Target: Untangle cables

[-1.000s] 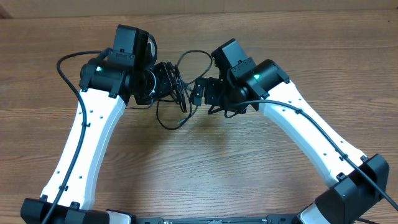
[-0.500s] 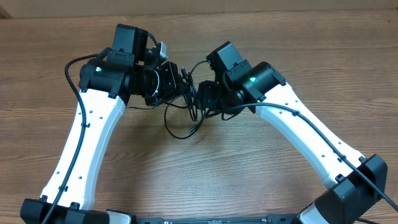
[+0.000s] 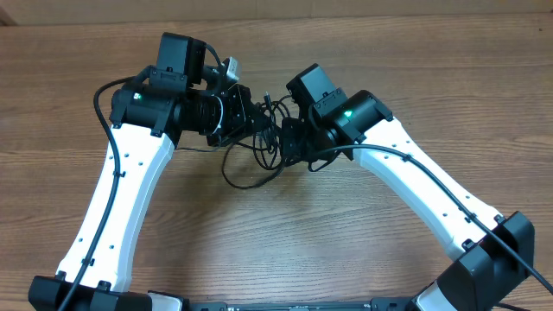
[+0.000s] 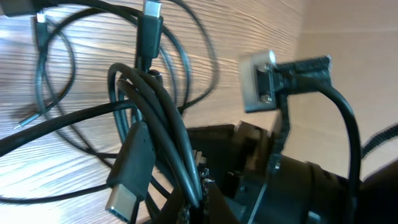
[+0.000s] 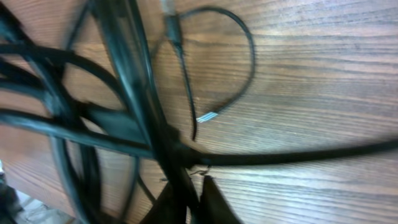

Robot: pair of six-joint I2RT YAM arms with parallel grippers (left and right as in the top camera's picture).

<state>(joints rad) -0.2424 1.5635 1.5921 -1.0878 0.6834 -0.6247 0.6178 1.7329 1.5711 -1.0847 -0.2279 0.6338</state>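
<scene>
The cables are thin black cords tangled between my two arms, lifted at the top, with one loop trailing onto the wooden table. My left gripper is shut on a bunch of strands; in the left wrist view those cables rise from between the fingertips of the left gripper, and a flat metal-tipped plug hangs beside them. My right gripper faces it from the right. In the right wrist view the right gripper is pinched on one strand of the cables.
The right arm's dark body with a silver connector block fills the right side of the left wrist view. A thin loose cord end lies on the wood. Both white arms reach in from the near table edge.
My right gripper has stayed at the bundle and closed on a strand. The left gripper has carried the cables slightly right, and the wide loops have drawn into a tighter clump.
</scene>
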